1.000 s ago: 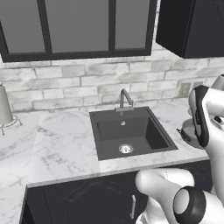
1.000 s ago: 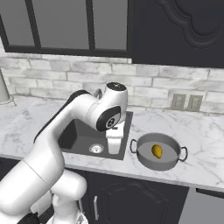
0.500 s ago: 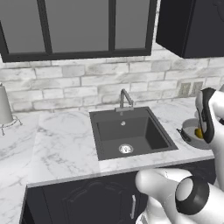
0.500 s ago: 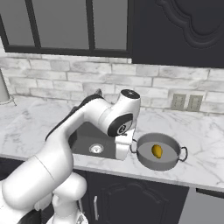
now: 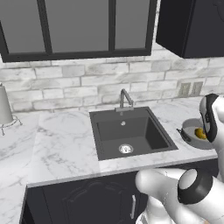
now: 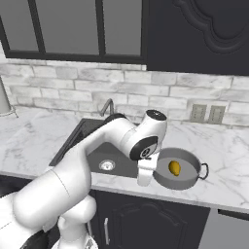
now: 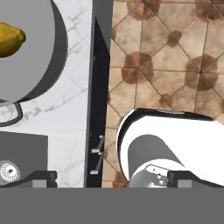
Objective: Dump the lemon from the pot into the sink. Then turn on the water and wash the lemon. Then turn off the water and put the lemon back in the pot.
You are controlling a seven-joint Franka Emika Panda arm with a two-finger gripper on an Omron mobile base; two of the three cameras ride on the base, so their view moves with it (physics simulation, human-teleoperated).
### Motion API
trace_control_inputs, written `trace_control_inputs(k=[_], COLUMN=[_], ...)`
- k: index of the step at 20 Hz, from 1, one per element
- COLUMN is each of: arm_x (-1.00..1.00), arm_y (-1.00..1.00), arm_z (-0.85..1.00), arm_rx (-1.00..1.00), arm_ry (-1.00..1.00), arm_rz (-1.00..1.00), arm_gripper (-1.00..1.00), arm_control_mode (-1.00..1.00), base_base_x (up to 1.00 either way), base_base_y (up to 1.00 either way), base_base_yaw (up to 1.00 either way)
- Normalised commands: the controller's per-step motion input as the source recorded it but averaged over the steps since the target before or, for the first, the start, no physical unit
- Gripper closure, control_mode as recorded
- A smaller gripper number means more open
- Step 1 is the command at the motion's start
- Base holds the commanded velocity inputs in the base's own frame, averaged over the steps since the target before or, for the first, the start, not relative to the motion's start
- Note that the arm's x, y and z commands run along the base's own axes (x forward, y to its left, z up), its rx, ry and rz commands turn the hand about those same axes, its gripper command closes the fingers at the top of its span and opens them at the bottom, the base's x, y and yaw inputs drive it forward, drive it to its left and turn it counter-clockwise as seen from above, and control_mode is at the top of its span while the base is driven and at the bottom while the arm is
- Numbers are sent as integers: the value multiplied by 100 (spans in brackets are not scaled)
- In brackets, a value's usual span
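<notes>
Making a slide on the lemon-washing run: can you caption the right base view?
Open gripper beside the grey pot holding the lemon, right of the dark sink.

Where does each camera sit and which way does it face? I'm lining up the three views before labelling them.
Left base view: behind the arm's left, looking down at the sink and faucet; arm at lower right.
Right base view: behind the arm's right, over the pot holding the lemon; arm from lower left.
Hand view: on the hand, looking down past the counter's edge to the floor; open gripper.
All share pot and lemon.
</notes>
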Motion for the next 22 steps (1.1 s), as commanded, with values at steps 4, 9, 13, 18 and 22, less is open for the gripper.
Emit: trace_control_inputs(k=[4, 9, 13, 18, 22], arm_x=[2, 10, 18, 21, 23], arm_y=[-22, -21, -21, -15, -6], arm_z=[-23, -15, -9, -9, -12], arm_rx=[0, 1, 3, 3, 2], arm_ry=[7, 7, 4, 0, 0], arm_rz=[0, 0, 0, -2, -3], arm_gripper=[-100, -100, -100, -100, -100], arm_control_mode=[-100, -100, -100, -100, -100], base_base_x=[0, 0, 0, 0, 0], base_base_y=[0, 0, 0, 0, 0], base_base_yaw=[0, 0, 0, 0, 0])
